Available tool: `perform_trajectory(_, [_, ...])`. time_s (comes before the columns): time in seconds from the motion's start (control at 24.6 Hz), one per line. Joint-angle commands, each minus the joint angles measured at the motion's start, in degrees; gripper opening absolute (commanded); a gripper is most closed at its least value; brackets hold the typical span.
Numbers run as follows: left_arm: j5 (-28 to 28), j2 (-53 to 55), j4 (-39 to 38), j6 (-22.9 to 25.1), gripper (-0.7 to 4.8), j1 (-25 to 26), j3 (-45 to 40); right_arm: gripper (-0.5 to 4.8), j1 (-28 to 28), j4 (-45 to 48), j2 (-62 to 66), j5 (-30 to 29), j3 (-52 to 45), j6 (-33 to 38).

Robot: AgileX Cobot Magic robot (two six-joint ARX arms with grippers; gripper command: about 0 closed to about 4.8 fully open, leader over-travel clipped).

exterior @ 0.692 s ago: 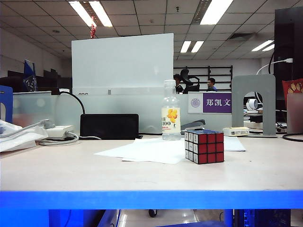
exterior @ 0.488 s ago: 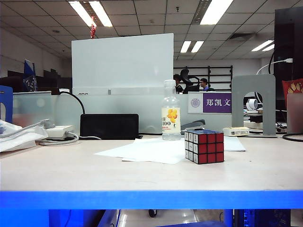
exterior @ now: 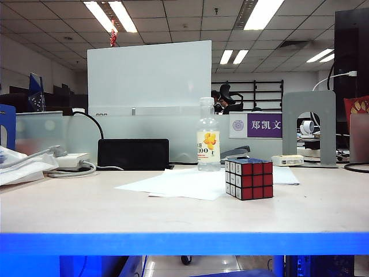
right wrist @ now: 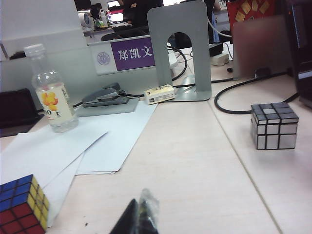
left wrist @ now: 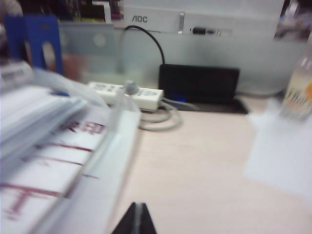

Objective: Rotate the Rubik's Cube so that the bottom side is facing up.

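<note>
The Rubik's Cube rests on the table right of the middle, at the edge of a white paper sheet. Its blue face is up, red faces the camera and white is on its left. The green bottom side is hidden underneath. The right wrist view catches the cube at the frame's edge, with blue, red and yellow faces showing. My right gripper is shut and empty, well short of the cube. My left gripper is shut and empty over bare tabletop. Neither gripper appears in the exterior view.
Behind the cube stand a clear bottle, a stapler and a grey bookend. A black box, a power strip and stacked papers lie on the left. A silver mirror cube sits at far right.
Nothing on the table has moved. Only a person far in the background has shifted.
</note>
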Motion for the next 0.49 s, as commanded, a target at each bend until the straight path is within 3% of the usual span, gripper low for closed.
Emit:
perform_trajectory(0.04, [5.62,-0.09,2.93,-13.9,-0.03,0.11,0.2,-0.06,0.02,-1.4,-0.09,-5.05,4.87,2.6])
perform_trajectory(0.12, [8.68,-0.09,5.22,-17.62,0.0,0.11,0.31,-0.06,0.04,-6.45,0.52,-6.62,11.13,2.8])
perform_trajectory(0.16, [9.6,-0.09,7.28,-19.02,0.28,0.11,0.42,-0.06,0.02,-7.21,1.11,-6.47,14.43,4.46])
perform_trajectory(0.24, [10.8,-0.07,7.89,-23.78,1.61,0.11,2.34,-0.06,0.0,-7.5,4.04,-4.24,19.76,4.68])
perform_trajectory(0.37, [12.61,-0.07,7.87,-24.85,1.62,0.11,6.25,-0.06,-0.04,-14.84,11.74,-3.26,30.21,8.17])
perform_trajectory(0.49, [8.9,1.4,5.92,-22.51,1.62,0.17,12.0,-0.06,-0.02,-25.92,23.45,-13.68,42.34,9.9])
